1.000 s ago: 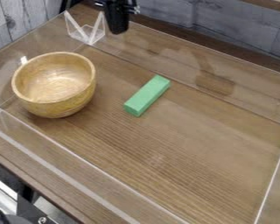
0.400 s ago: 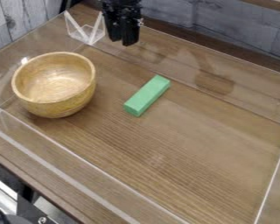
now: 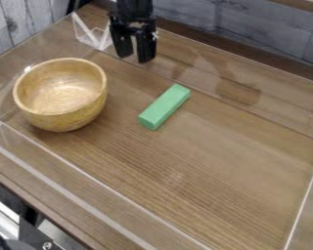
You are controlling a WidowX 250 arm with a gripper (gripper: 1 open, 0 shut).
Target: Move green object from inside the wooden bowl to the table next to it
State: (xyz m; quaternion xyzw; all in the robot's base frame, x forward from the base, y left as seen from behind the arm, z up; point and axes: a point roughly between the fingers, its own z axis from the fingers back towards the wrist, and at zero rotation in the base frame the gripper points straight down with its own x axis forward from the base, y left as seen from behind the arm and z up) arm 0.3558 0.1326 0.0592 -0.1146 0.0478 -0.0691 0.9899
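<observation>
The green object is a bright-green bar lying flat on the table, just right of the wooden bowl and not touching it. The bowl's pale interior shows nothing in it. My gripper hangs at the back of the table, beyond both the bowl and the block, pointing steeply down. Its two dark fingers stand apart with nothing between them. It is well clear of the green object.
Clear acrylic walls run round the table's edges. A clear bracket sits at the back left corner, close to the gripper. Grey planks form the backdrop.
The gripper has come down a little toward the table at the back, and its fingers have spread from shut to open. The block and bowl have not moved.
</observation>
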